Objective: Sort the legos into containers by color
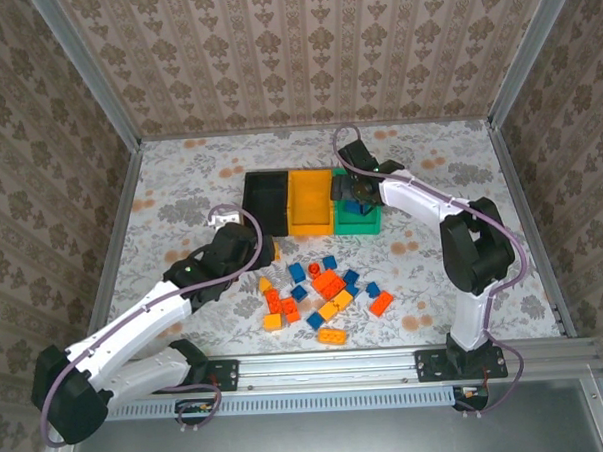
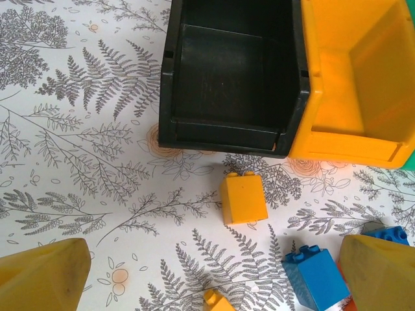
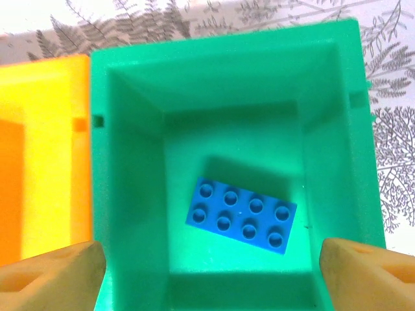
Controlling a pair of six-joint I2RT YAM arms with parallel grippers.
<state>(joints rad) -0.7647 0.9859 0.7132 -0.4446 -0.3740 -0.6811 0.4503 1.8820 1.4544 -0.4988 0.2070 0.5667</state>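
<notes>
My right end effector (image 3: 211, 272) hangs released over the green bin (image 3: 130, 194), fingers (image 3: 52, 275) wide apart. One blue lego (image 3: 241, 214) lies flat inside that bin. My left end effector (image 2: 212, 275) is released and empty, left of the green bin. The loose legos (image 1: 322, 290) lie on the counter (image 1: 434, 270) nearer me than the bin.

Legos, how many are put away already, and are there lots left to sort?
Barely started. Done: one blue brick lies in the green bin. In hand: nothing; the right gripper hangs over that bin with jaws open, and the left gripper hovers open-jawed near a yellow brick by the black bin, which looks empty. Left: the pile of bricks on the table.
</notes>
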